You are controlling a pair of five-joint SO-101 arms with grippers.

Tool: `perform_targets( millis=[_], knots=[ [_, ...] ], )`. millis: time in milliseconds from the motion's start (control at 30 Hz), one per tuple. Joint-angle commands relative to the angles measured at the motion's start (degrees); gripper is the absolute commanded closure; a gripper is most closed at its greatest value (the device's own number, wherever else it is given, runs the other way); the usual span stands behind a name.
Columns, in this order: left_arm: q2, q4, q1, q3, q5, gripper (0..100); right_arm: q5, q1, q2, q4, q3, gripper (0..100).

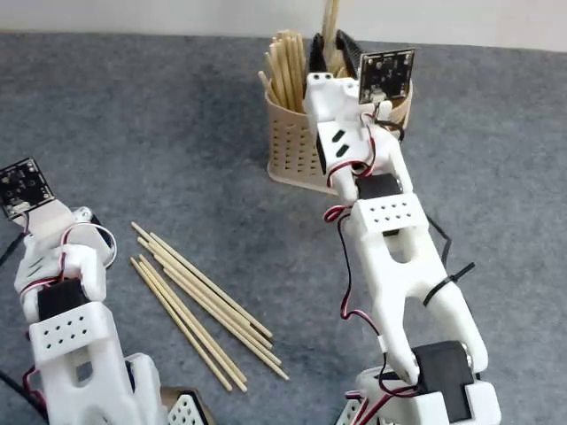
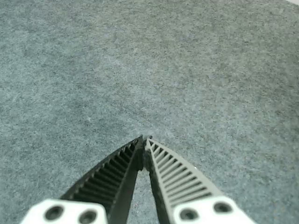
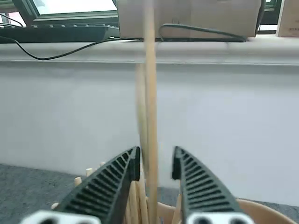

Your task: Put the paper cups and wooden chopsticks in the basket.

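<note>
High view, leftward first: my left end effector (image 2: pixel 144 140), pinched shut over the table (image 1: pixel 159 124), should open wide and come down square across the wooden chopsticks (image 1: pixel 199 305), pale slim sticks fanned diagonally mid-table. My right end effector (image 1: pixel 330 40) stands open around upright sticks (image 3: pixel 150 93) in the basket (image 1: pixel 292 150).

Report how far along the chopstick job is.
Done: a bunch of chopsticks stands in the basket. Just released: upright chopsticks between the jaws of the open right pincer, over the basket. Remaining: loose chopsticks on the table; left pincer shut.
</note>
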Motion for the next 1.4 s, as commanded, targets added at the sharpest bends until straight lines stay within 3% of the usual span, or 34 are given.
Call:
perform_targets(
  millis=[0,333,700,900,1100,1367],
  knots=[
    [-1.01,-1.14,0.04,-0.75,0.35,97,-0.26,-1.98,-1.36,3.47,-3.65,84.7],
    [-1.01,-1.14,0.04,-0.75,0.35,97,-0.26,-2.33,-12.26,6.02,-3.12,84.7],
    [-0.92,-1.14,-0.04,-0.75,0.35,97,-0.09,-11.12,-23.52,30.37,-3.74,84.7],
    [-0.92,-1.14,-0.04,-0.75,0.35,97,5.19,-15.87,-26.33,42.77,-3.38,84.7],
    [-0.84,-1.14,-0.04,-0.75,0.35,97,5.54,-20.18,-28.97,56.04,-1.19,84.7],
    [-1.01,-1.14,-0.4,-0.75,0.62,97,5.71,-27.21,-29.14,56.4,13.32,84.4]
  ],
)
